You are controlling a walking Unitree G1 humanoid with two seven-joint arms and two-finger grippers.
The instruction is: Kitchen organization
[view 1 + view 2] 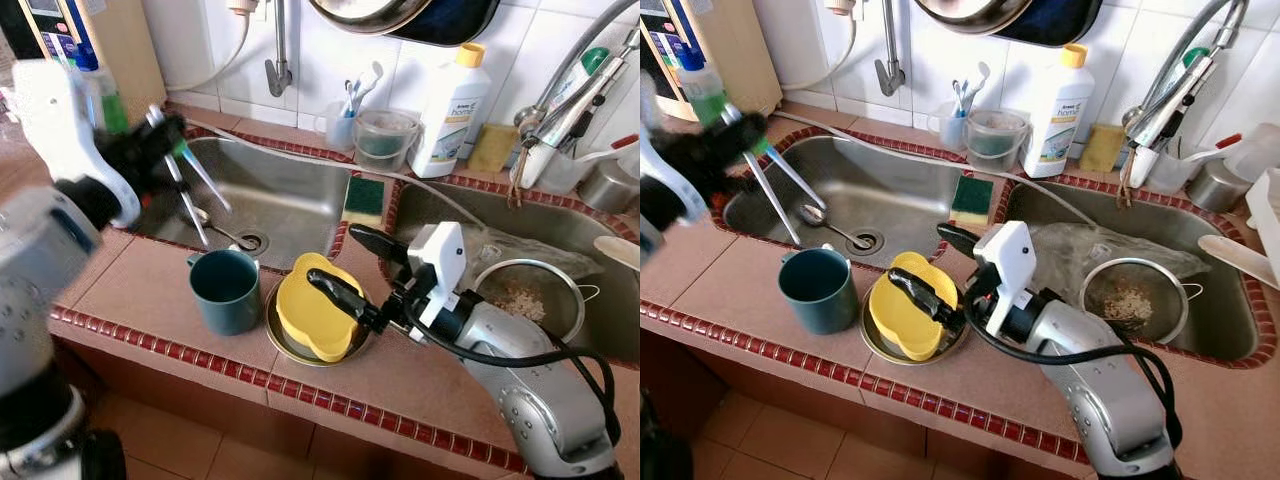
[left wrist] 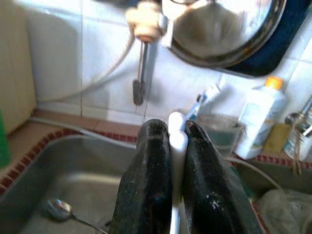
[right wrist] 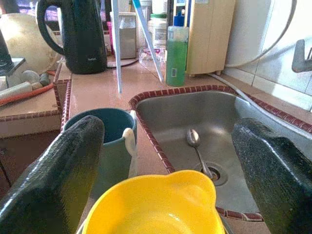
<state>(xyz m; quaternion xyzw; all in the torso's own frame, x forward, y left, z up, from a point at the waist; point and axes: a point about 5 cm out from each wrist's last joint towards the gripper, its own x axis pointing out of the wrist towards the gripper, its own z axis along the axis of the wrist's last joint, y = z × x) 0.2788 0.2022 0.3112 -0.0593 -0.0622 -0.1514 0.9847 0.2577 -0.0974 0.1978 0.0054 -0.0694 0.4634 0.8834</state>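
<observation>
My left gripper [image 1: 165, 140] hangs over the left sink [image 1: 290, 215], shut on two long thin utensils [image 1: 190, 195] that point down into the basin; the white handle [image 2: 176, 146] of one is pinched between its fingers. A spoon [image 1: 825, 220] lies near the drain. On the tiled counter a yellow bowl [image 1: 310, 315] rests on a small plate [image 1: 283, 346], with a teal mug [image 1: 225, 290] just left of it. My right gripper [image 1: 352, 266] is open at the bowl, one finger over the bowl and the other behind it toward the sinks. The bowl [image 3: 156, 204] sits below those fingers.
A green sponge [image 1: 365, 195] lies on the divider between the sinks. The right sink holds a metal strainer [image 1: 528, 300] and a plastic bag. A white detergent bottle [image 1: 448, 110], a tub and a cup of brushes [image 1: 342, 125] line the back ledge. A green soap bottle [image 3: 176, 48] and black kettle [image 3: 80, 36] stand at left.
</observation>
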